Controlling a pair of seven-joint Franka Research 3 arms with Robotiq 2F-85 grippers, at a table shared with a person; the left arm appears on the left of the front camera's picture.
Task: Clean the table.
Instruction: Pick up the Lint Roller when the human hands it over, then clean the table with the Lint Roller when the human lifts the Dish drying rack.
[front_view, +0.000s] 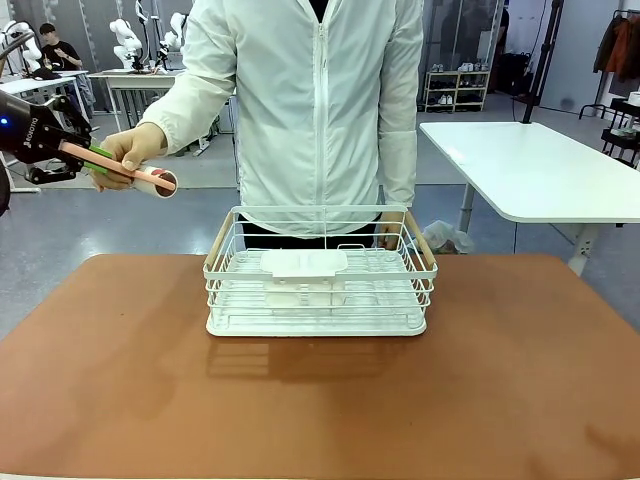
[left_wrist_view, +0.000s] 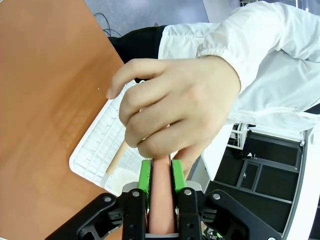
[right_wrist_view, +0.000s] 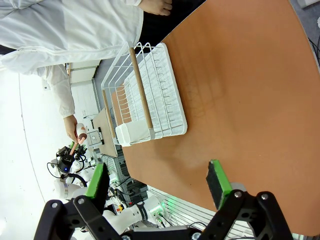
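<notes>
While the person's hand (left_wrist_view: 175, 110) wraps the same pink handle (left_wrist_view: 162, 200), my left pincer (left_wrist_view: 161, 172) pinches the lint roller (front_view: 155, 179) by that handle, up and to the left of the white wire rack (front_view: 415, 300). If I pull away before the hand lets go, I judge the handle could twist between my pads (left_wrist_view: 145, 175) or slip free. It would then drop beyond the rack's far-left corner, perhaps missing the counter (front_view: 320, 410) that spreads around the rack. My right pincer (right_wrist_view: 157, 180) hangs spread wide over the counter, well apart from the rack.
</notes>
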